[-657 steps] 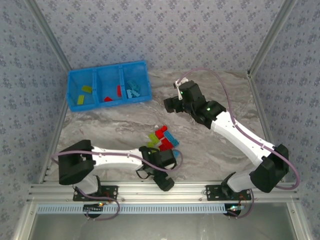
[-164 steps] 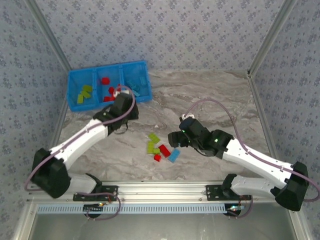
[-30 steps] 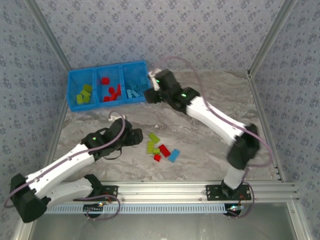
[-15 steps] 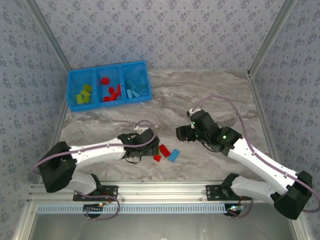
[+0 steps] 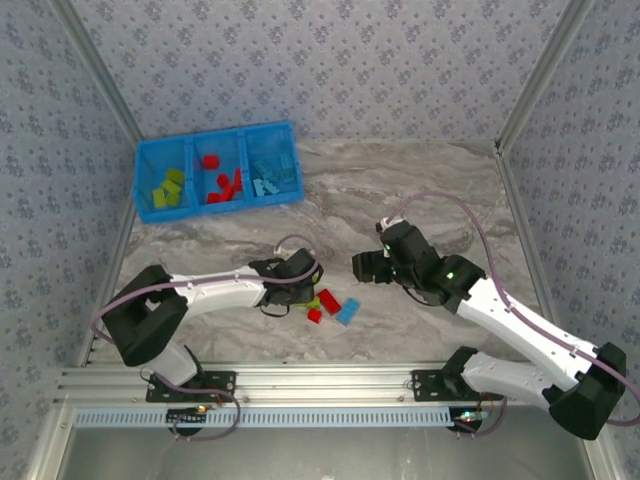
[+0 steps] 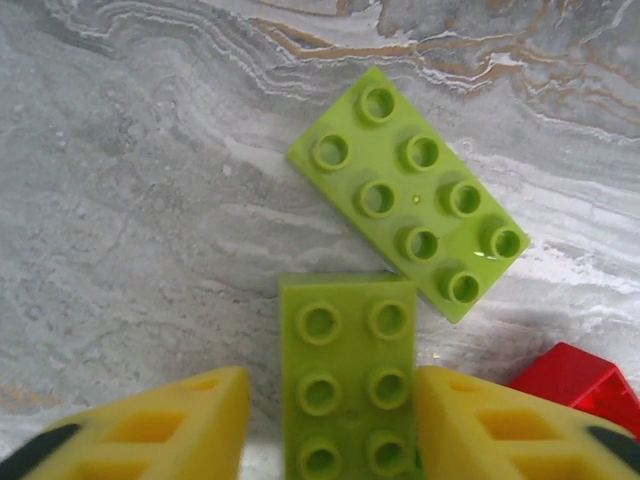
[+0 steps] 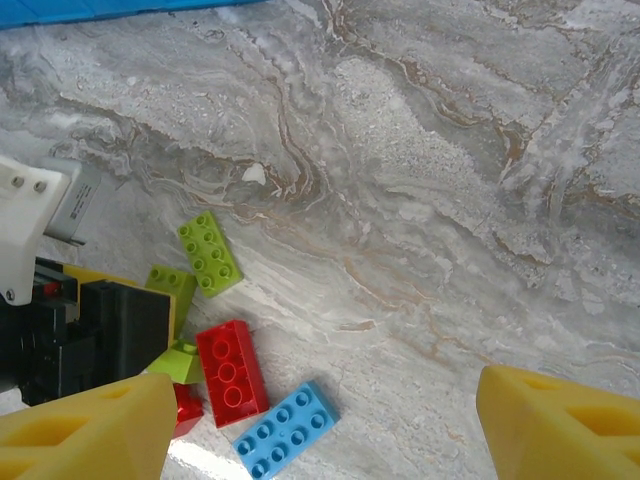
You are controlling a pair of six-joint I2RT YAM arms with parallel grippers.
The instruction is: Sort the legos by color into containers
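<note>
Well in front of the blue bin, on the counter, the left tool straddles a lime brick, jaws open; next it likely needs closing, then lifting binward. The right tool, also far from the bin, hangs open, empty.

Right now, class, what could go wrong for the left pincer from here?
The left pincer straddles the lime green studded plastic brick off-centre, so closing might twist it. The slanted second lime green plastic brick seems to touch its far end and may get dragged. The red plastic brick beside the pincer could be knocked.
</note>
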